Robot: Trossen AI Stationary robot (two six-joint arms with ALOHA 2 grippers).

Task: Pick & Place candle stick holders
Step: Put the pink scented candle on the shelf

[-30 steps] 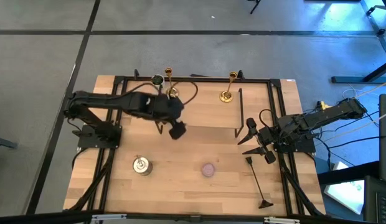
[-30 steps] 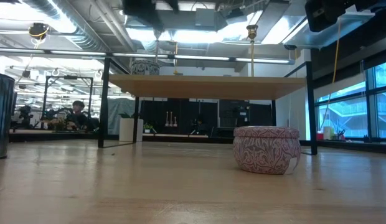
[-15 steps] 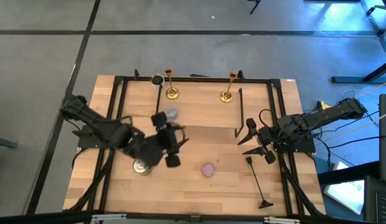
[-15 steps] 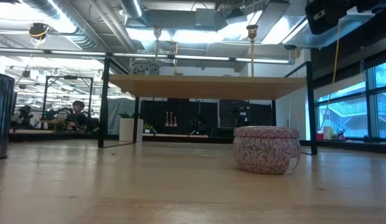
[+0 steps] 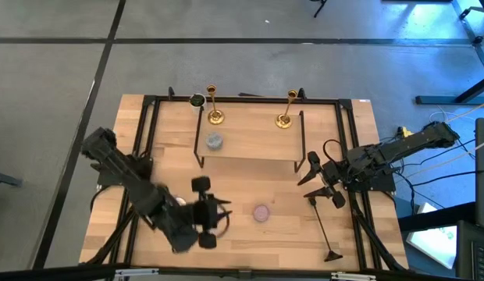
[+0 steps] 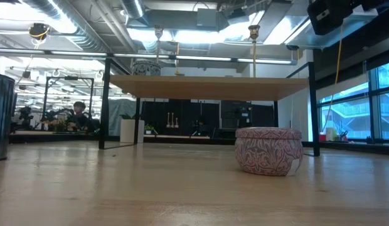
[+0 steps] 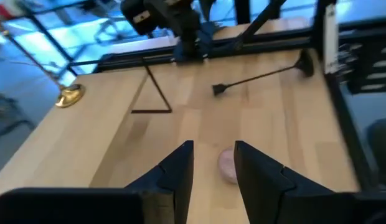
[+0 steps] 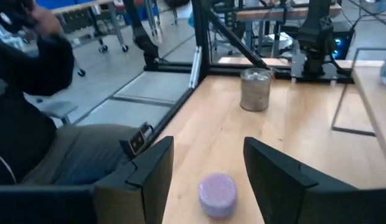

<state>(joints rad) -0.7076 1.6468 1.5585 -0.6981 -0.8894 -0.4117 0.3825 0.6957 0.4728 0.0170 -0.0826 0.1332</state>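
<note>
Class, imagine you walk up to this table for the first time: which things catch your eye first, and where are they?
Two shiny gold candle stick holders stand upright on the raised wooden shelf at the table's far edge, with a small blue-grey candle near the left one. Lower down, the left tool hovers over the table's near half, beside a pink candle. The right tool waits, open, at the table's right side.

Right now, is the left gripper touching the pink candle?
Apart. In the left wrist view, the pink candle shows between the left gripper fingertips, partly hidden behind one of them, but it lies beyond them.
</note>
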